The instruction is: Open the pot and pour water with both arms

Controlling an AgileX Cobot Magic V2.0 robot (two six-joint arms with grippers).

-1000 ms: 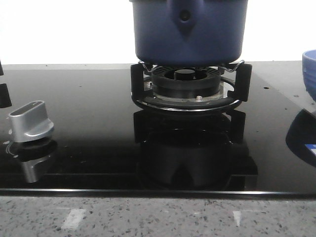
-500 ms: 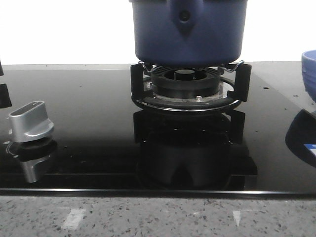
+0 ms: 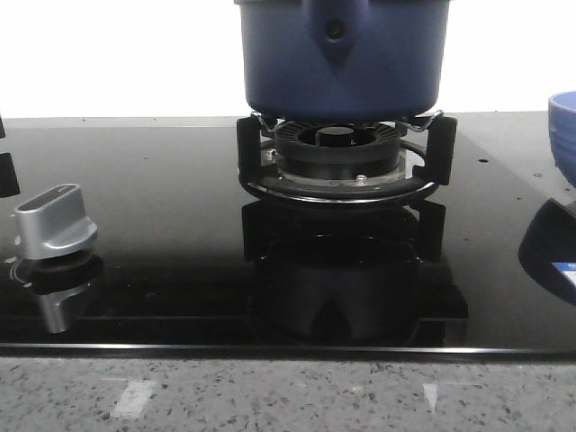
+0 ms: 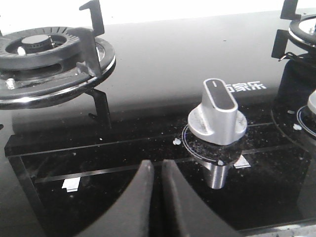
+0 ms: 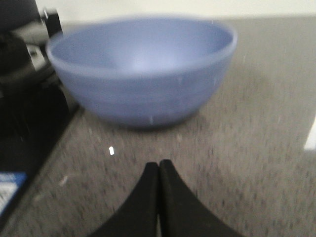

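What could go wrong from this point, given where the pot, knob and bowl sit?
The pot sits raised on the burner's thin metal supports; an off-centre push might tip it. The left gripper, shut, hovers near the silver knob and might bump it. The right gripper, shut, faces the blue bowl.

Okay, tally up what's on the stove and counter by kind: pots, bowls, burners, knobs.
Pots: 1, the dark blue pot on the burner.
Bowls: 1, the lighter blue bowl.
Burners: 2, the second burner bare.
Knobs: 2, silver knob and another knob at the frame edge.
Total: 6.
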